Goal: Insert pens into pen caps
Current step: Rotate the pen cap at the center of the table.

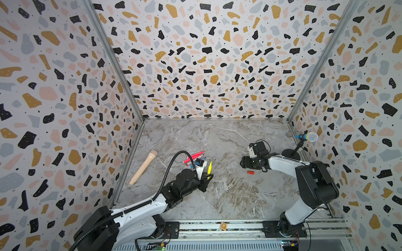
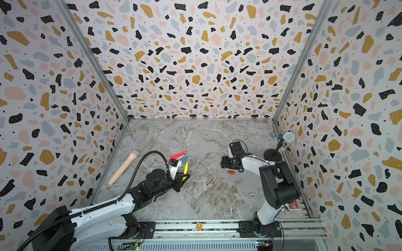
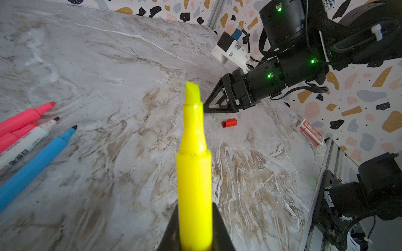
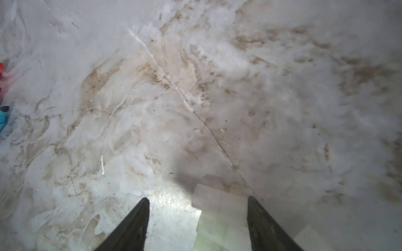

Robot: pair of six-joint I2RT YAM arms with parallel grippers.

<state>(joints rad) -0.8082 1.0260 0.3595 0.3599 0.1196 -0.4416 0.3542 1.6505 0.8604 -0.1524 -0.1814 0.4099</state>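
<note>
The left pincer [image 3: 195, 219] clamps a bare-tipped neon-yellow plastic highlighter [image 3: 194, 173] while the right pincer [image 4: 198, 202], jaws wide, straddles a translucent cylindrical cap [image 4: 219, 202] it should grip squarely.

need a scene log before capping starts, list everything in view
highlighter: 1, yellow, uncapped, in left gripper
pens: 2, pink, on table, left half
marker: 1, white, beside the pens
blue pen: 1, blue, beside marker
red cap: 1, red, on table near right gripper
clear cap: 1, translucent, between right gripper's fingers
microphone-shaped stick: 1, beige, table's left edge
microphone on stand: 1, blue, table's right edge
card box: 1, red, right front corner
tag: 1, tan, on front rail
left gripper: black, shut on highlighter
right gripper: black, open
</note>
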